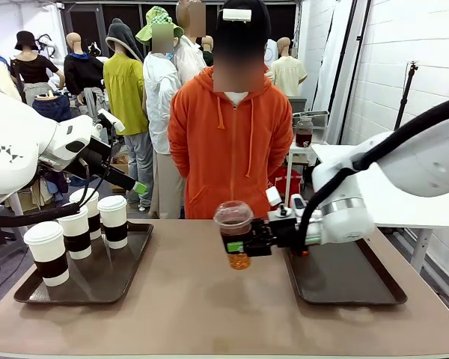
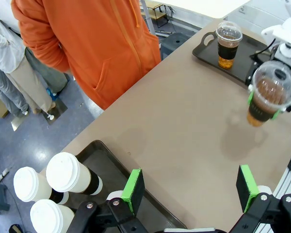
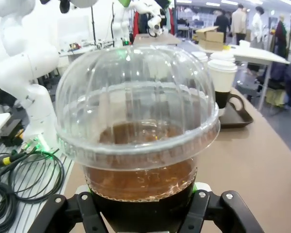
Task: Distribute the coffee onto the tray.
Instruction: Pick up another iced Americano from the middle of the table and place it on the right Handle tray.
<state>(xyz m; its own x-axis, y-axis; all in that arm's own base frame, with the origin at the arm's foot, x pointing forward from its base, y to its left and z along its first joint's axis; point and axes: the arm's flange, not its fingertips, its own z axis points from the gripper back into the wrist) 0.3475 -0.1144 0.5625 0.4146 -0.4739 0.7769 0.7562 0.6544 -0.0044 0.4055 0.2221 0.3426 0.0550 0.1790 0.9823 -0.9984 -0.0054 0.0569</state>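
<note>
My right gripper (image 1: 248, 243) is shut on a clear dome-lidded cup of brown coffee (image 1: 235, 233), holding it upright above the middle of the table, left of the right tray (image 1: 344, 284). In the right wrist view this cup (image 3: 138, 126) is very close, with the fingers (image 3: 206, 211) clamped low on its sides. A second clear cup (image 2: 229, 42) stands on the right tray (image 2: 206, 51). Several white lidded paper cups with brown sleeves (image 1: 76, 232) stand on the left tray (image 1: 97, 288). My left gripper (image 2: 189, 187) hangs open and empty above the left tray's inner edge.
A person in an orange hoodie (image 1: 230, 142) stands at the far side of the table, hands behind the back. Bare brown tabletop (image 1: 209, 307) lies between the two trays. Other people and tables are farther off.
</note>
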